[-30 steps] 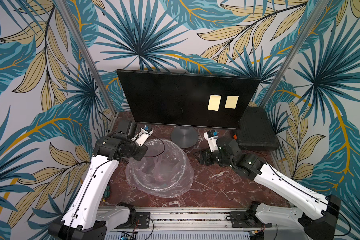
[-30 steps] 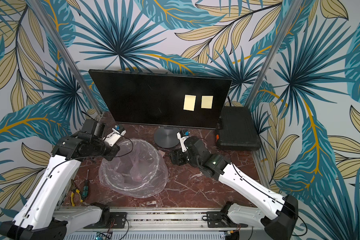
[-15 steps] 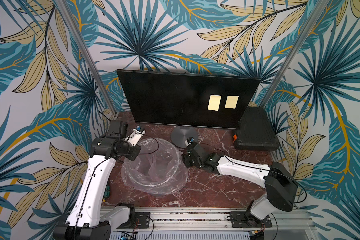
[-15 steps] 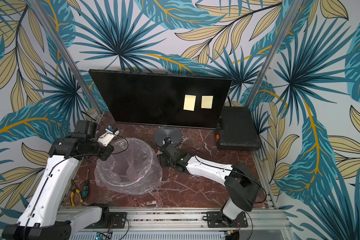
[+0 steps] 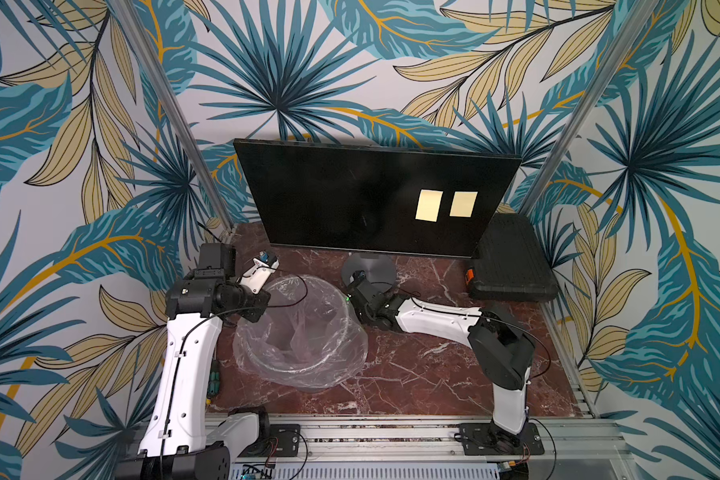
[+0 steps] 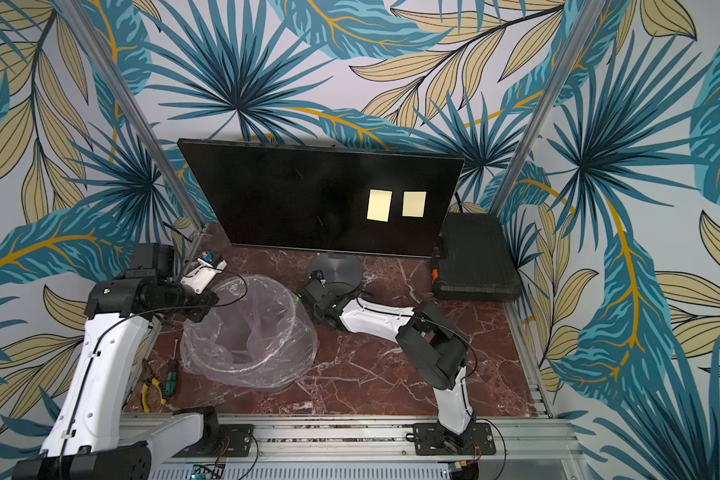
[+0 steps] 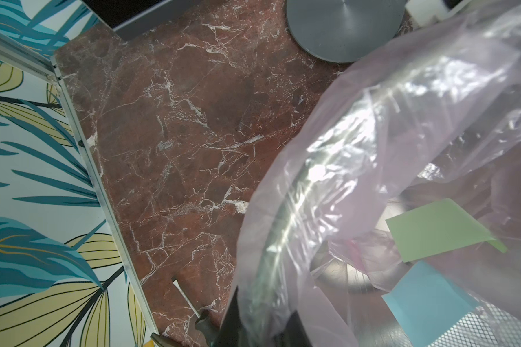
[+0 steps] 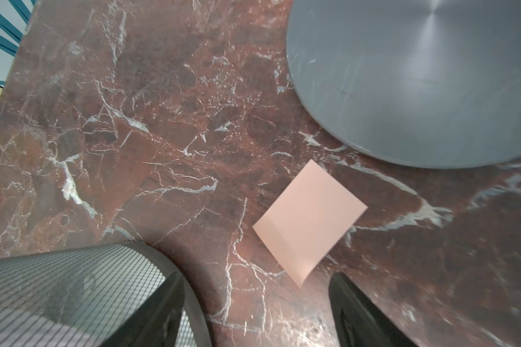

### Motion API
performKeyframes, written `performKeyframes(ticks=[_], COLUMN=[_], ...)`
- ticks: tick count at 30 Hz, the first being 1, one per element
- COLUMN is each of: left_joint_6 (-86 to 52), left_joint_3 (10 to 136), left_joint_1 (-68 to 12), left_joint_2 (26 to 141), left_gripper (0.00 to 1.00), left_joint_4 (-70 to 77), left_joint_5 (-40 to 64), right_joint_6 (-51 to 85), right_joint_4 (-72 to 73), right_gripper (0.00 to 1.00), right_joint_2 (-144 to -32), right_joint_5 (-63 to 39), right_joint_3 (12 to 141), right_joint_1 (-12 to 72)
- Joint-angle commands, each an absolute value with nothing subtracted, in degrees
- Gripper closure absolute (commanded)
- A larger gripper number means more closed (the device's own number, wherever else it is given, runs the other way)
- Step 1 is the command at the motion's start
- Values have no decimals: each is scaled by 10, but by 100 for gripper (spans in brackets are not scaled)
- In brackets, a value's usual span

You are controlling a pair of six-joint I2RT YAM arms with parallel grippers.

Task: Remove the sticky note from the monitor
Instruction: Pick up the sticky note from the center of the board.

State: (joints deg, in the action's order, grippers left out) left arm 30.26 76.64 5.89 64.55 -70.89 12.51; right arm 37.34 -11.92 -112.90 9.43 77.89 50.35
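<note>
in both top views a red marble counter [image 5: 433, 374] is boxed in by leaf-print walls [image 5: 287, 62], with slanted metal posts [image 5: 171, 104] at the back corners and a rail [image 5: 371, 432] along the front edge. the monitor [image 5: 350, 199] stands across the back on its round stand base [image 5: 368, 268]. a yellow sticky note [image 5: 428, 205] and a second yellow note [image 5: 463, 204] are stuck side by side on the right half of the screen. a black case [image 5: 512, 257] fills the back right corner just beside the monitor. a bag-lined bin [image 5: 304, 332] takes the left middle, leaving open counter at the front right. the left arm [image 5: 184, 353] reaches the bin's rim, and the right arm [image 5: 433, 320] lies low between bin and stand base. pliers [image 6: 150, 390] and a screwdriver [image 6: 169, 374] lie at the left edge. in the left wrist view the left end effector [image 7: 262, 327] is clamped narrow on the bag-covered rim of the bin. a green note [image 7: 439, 231] and a blue note [image 7: 427, 300] lie inside, and bare counter runs to the wall. in the right wrist view the right end effector [image 8: 259, 324] stands wide, holding nothing. a pink sticky note [image 8: 310, 222] lies on the counter just ahead of it, near the stand base but apart from it, and the bin's mesh wall is close beside one finger.
</note>
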Motion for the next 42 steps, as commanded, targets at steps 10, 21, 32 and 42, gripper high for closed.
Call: performKeyframes(ticks=[10,21,32,42], left_joint_6=[351,344,338,333], left_joint_3=[746,757,760,765], left_joint_1=[72,72,72,71], left_joint_2=[653,656,658,659], left_gripper=[100,100,100,100], left_joint_4=[-717,-726,-729,-731], left_joint_5=[73,86,91,99], right_joint_6=[353,326,332,342], right_joint_4=[-216,-258,-259,-234], right_gripper=[20,23,54,81], right_joint_2=[-1204,-1248,-1243,-1198], right_joint_5=[76,93,115,131], right_joint_3=[850,899,878,820], right_joint_1=[505,505,497,487])
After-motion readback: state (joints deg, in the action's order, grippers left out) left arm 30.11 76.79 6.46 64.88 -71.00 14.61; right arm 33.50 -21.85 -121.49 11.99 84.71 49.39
